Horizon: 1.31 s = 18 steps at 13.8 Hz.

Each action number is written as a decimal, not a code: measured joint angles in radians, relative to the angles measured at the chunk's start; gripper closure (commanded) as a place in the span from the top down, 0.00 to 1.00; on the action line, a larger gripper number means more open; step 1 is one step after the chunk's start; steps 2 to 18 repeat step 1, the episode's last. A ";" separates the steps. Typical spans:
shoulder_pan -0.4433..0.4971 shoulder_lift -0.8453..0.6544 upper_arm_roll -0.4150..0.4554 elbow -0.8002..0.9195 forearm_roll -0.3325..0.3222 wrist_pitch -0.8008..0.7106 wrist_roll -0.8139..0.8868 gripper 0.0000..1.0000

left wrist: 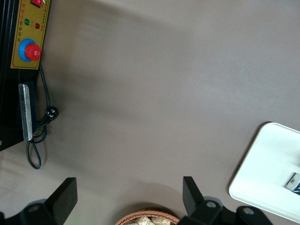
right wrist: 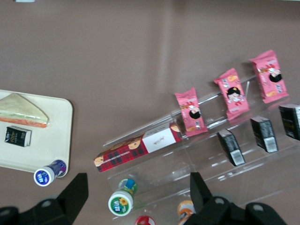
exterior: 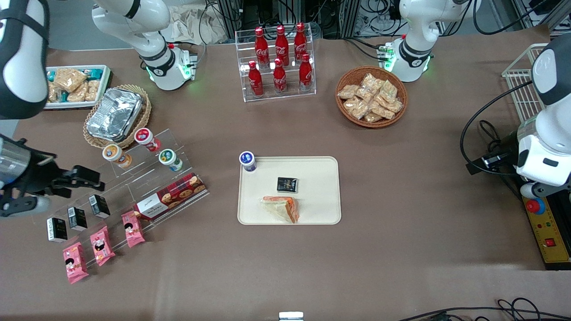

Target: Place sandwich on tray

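Note:
The sandwich (exterior: 281,208) lies flat inside the cream tray (exterior: 319,209), near the tray's edge closest to the front camera. It is a clear-wrapped white wedge with an orange filling edge. The right wrist view also shows the sandwich (right wrist: 23,111) resting on the tray (right wrist: 49,150). My right gripper (exterior: 84,180) hangs above the clear acrylic stand (exterior: 134,178) toward the working arm's end of the table, well apart from the tray. The gripper (right wrist: 139,185) is open, with nothing between its fingers (right wrist: 77,190). Two corners of the tray (left wrist: 267,173) show in the left wrist view.
A blue-lidded bottle (exterior: 247,160) and a small black packet (exterior: 287,184) also sit on the tray. The stand carries small bottles (exterior: 170,159), a cookie box (exterior: 171,196), black boxes (exterior: 77,217) and pink packets (exterior: 102,245). Farther from the camera stand a cola rack (exterior: 279,62), a cracker basket (exterior: 371,96) and a foil container (exterior: 114,113).

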 measured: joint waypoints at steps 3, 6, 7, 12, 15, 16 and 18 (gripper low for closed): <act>-0.001 -0.008 -0.016 0.000 -0.008 -0.011 0.038 0.97; -0.001 -0.008 -0.016 0.000 -0.008 -0.011 0.038 0.97; -0.001 -0.008 -0.016 0.000 -0.008 -0.011 0.038 0.97; -0.001 -0.008 -0.016 0.000 -0.008 -0.011 0.038 0.97; -0.001 -0.008 -0.016 0.000 -0.008 -0.011 0.038 0.97; -0.001 -0.008 -0.016 0.000 -0.008 -0.011 0.038 0.97; -0.001 -0.008 -0.016 0.000 -0.008 -0.011 0.038 0.97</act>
